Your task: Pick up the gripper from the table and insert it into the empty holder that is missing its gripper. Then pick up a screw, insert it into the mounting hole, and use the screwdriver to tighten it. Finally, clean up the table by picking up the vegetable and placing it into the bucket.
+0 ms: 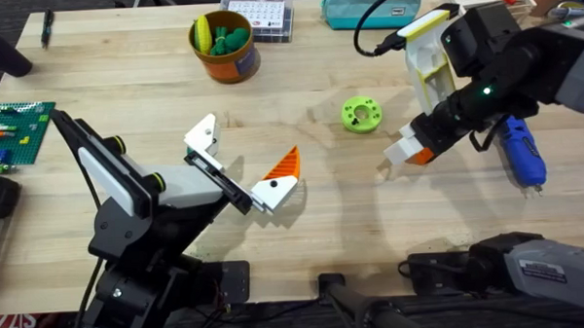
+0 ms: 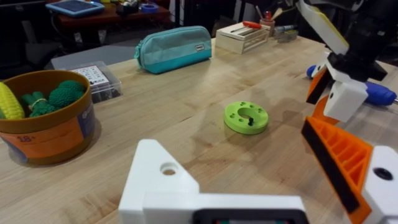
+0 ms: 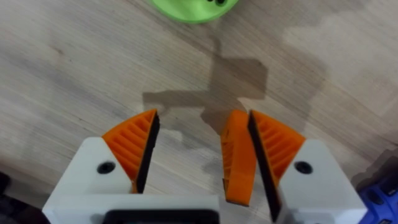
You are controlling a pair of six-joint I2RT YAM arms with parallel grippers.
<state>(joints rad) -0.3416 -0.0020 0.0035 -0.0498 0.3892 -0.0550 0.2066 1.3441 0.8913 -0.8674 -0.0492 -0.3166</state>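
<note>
Fingers of the left gripper point(image 1: 245, 151) stand wide apart above the table point(image 1: 123, 72), about midway from front to back, holding nothing. One finger point(image 2: 339, 163) carries an orange ribbed pad; the other point(image 2: 163, 180) is bare white plastic with an open screw hole.

To the right and a little farther out, the right gripper point(image 1: 408, 152) hangs low over the wood, pointing down. Its two fingers are parted, both with orange pads. The loose finger piece point(image 3: 236, 155) sits between them, its orange body lying flat against one pad, with a clear gap to the other pad point(image 3: 134, 146). I cannot tell whether the piece touches the table.

Just beside that gripper, on its right, the blue screwdriver point(image 1: 521, 151) lies flat on the wood with its metal tip toward the front edge.

A green disc point(image 1: 361, 114) rests on the table between the two grippers, slightly farther out.

Farther back stands the orange bucket point(image 1: 225, 48), upright, with a yellow corn cob point(image 2: 11, 101) and green vegetables point(image 2: 59, 94) inside. Behind it sit a clear box point(image 1: 258, 14), close to the bucket, and a teal pouch point(image 1: 369, 5), well apart from it.
</note>
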